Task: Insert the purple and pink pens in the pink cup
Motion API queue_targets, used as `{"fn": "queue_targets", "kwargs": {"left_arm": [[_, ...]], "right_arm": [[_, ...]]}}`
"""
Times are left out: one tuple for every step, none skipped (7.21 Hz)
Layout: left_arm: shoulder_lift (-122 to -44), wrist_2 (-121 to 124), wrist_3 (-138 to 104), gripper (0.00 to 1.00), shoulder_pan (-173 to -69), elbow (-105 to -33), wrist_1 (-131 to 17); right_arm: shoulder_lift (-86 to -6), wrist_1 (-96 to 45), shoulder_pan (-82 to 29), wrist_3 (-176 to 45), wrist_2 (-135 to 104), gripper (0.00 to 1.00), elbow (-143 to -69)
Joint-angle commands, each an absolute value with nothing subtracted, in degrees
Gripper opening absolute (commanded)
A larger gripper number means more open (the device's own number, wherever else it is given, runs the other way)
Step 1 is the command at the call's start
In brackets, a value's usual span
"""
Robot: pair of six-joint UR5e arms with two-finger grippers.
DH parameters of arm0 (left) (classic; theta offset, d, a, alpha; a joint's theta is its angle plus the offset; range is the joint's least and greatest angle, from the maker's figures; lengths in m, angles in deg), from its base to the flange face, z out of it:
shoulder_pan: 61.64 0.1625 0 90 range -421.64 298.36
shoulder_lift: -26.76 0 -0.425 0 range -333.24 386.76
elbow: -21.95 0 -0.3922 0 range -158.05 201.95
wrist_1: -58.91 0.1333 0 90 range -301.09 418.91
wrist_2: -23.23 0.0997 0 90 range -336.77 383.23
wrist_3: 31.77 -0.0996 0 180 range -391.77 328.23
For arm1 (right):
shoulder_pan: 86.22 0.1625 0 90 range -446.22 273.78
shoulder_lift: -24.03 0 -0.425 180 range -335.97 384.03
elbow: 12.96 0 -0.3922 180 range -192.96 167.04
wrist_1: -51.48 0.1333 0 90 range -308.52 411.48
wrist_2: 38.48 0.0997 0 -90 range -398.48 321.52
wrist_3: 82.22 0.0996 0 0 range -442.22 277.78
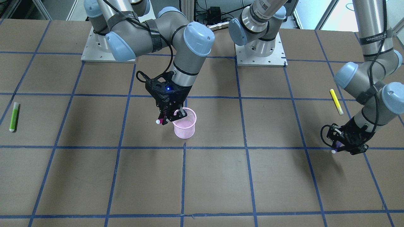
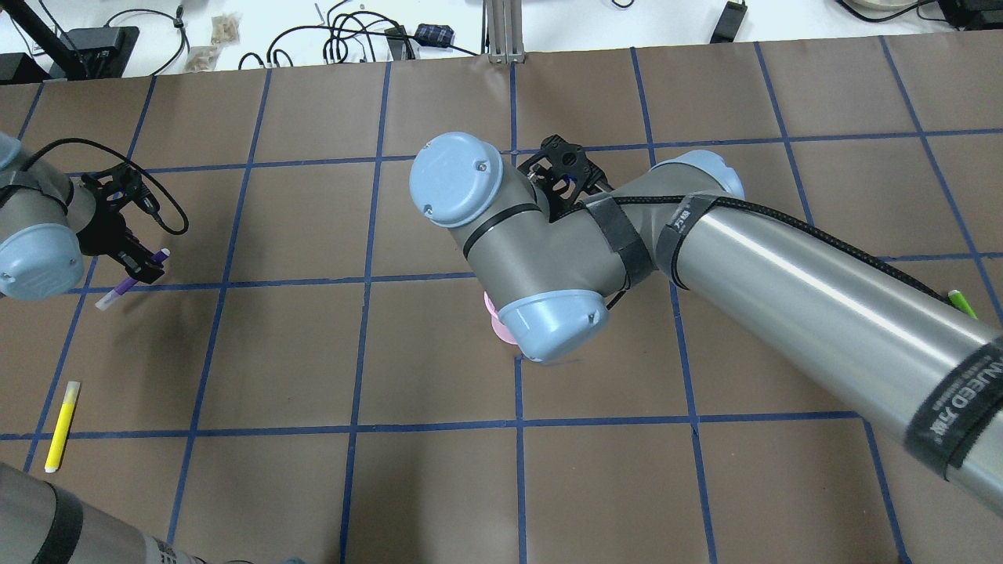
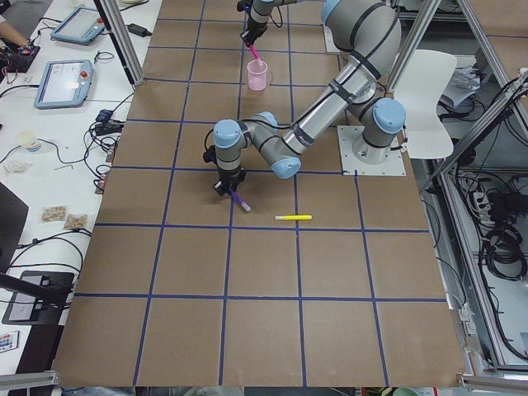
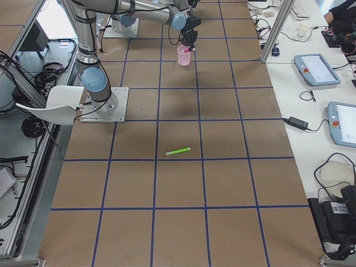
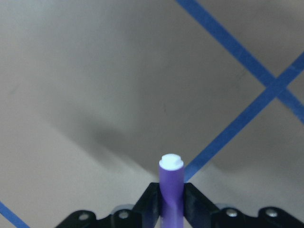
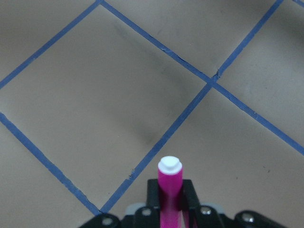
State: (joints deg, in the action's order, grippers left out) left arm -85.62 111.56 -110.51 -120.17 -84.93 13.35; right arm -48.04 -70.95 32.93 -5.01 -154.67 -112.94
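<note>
The pink mesh cup (image 1: 185,123) stands near the table's middle; in the overhead view only a sliver of the cup (image 2: 494,317) shows under the right arm. My right gripper (image 1: 167,118) is shut on the pink pen (image 6: 170,190), tilted, held just above the cup's rim on its side toward the green pen. My left gripper (image 1: 341,145) is shut on the purple pen (image 5: 171,185) and holds it above the table, far from the cup. The purple pen also shows in the overhead view (image 2: 129,280).
A yellow pen (image 1: 336,101) lies on the table near my left arm. A green pen (image 1: 14,116) lies at the table's other end. Blue tape lines grid the brown table. The arm bases (image 1: 260,50) stand at the robot's edge.
</note>
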Motion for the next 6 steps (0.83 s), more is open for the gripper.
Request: {"fn": "queue_targets", "kwargs": {"left_arm": [[-83.90, 111.03, -108.34, 0.00, -122.19, -85.28, 13.03], [-83.38, 111.03, -108.24, 0.00, -122.28, -85.19, 12.60], [-82.41, 110.60, -108.33, 0.00, -122.20, -85.45, 11.37], [-81.36, 109.03, -108.24, 0.00, -122.46, -85.54, 11.27], [-79.96, 107.45, -108.15, 0.00, -122.55, -85.54, 11.19], [-78.55, 103.69, -108.15, 0.00, -122.55, -85.54, 9.79]], "right_arm": [[-47.95, -70.87, 34.27, -4.79, -155.19, 0.16, -112.71], [-48.04, -70.78, 34.98, -4.88, -155.46, 0.69, -112.62], [-48.38, -70.43, 34.98, -4.96, -155.46, 0.74, -112.54], [-48.48, -70.34, 34.98, -5.05, -155.29, 0.75, -112.54], [-48.48, -70.34, 34.90, -5.84, -155.29, 0.76, -112.36], [-48.91, -70.17, 33.50, -7.15, -154.94, 0.76, -110.71]]}}
